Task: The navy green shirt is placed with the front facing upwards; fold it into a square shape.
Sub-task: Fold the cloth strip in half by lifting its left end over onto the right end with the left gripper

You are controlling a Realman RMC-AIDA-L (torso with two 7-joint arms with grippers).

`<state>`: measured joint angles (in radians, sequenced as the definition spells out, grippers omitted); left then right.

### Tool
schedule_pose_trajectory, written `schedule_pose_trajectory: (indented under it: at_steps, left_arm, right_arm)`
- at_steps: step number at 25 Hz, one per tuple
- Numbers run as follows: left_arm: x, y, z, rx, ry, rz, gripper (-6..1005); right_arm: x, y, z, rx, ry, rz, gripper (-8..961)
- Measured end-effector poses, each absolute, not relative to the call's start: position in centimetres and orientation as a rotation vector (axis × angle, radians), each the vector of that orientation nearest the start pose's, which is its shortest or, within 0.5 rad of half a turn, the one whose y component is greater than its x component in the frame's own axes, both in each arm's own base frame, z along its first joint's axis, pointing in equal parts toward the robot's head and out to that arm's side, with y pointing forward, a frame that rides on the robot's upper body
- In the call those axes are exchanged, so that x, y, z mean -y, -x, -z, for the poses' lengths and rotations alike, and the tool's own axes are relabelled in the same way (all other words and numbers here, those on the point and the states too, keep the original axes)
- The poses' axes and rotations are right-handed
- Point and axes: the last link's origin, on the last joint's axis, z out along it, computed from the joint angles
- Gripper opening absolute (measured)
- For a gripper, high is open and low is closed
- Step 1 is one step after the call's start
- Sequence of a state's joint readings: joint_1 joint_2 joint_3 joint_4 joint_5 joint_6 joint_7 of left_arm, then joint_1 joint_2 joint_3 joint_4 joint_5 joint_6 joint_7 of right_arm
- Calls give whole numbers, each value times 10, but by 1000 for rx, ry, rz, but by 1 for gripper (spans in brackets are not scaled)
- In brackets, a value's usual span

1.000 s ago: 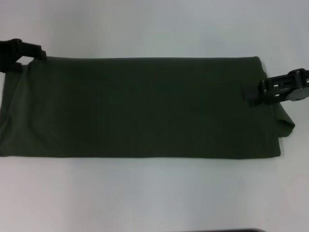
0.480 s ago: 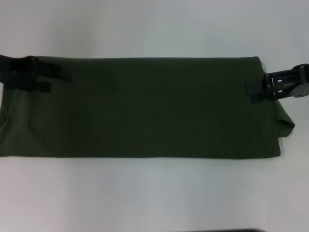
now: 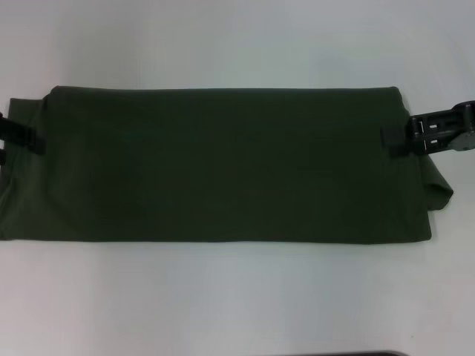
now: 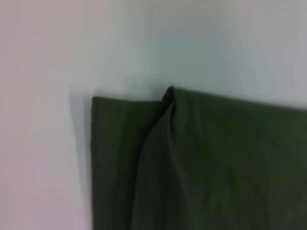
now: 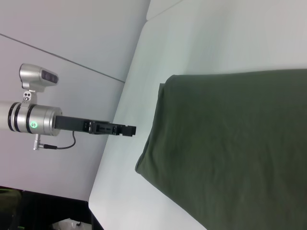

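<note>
The navy green shirt (image 3: 223, 163) lies flat on the white table as a long band running left to right, plain side up, with no lettering or collar showing. A loose flap sticks out at its right end (image 3: 439, 191). My left gripper (image 3: 22, 141) sits at the band's left end, fingers apart and holding nothing. From the right wrist view the left gripper (image 5: 127, 130) hovers just off the shirt's (image 5: 230, 143) end. My right gripper (image 3: 392, 141) is open over the right edge. The left wrist view shows a layered shirt corner (image 4: 216, 163).
The white table (image 3: 237, 297) surrounds the shirt, with bare surface in front of and behind it. A dark strip (image 3: 334, 354) lies at the near edge. The right wrist view shows the table's far edge (image 5: 103, 172) and a grey wall beyond.
The left gripper went from the far left corner inward over the shirt, then drew back to the left end. The right gripper slid slightly outward to the right. The shirt stayed put.
</note>
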<state>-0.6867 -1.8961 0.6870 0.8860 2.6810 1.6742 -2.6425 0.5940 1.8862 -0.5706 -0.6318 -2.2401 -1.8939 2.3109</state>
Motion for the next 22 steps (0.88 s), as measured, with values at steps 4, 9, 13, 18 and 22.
schedule_pose_trajectory:
  at_steps: [4, 9, 13, 18, 22]
  left_arm:
    - [-368, 296, -100, 1821, 2074, -200, 818]
    - [-372, 304, -100, 1793, 2019, -239, 818]
    - [-372, 306, -96, 1781, 2005, -283, 819]
    - [-375, 305, -88, 1755, 1999, -323, 819]
    - [-380, 304, -79, 1752, 2006, -324, 819]
  right_arm:
    - [-315, -277, -73, -1924, 2569, -535, 851]
    - [-315, -279, -73, -1927, 2566, -536, 851]
    - [-314, -279, -73, -1931, 2562, -538, 851]
    - [-314, -280, -73, -1931, 2560, -538, 851]
    - [-313, -280, -73, -1936, 2558, -538, 851]
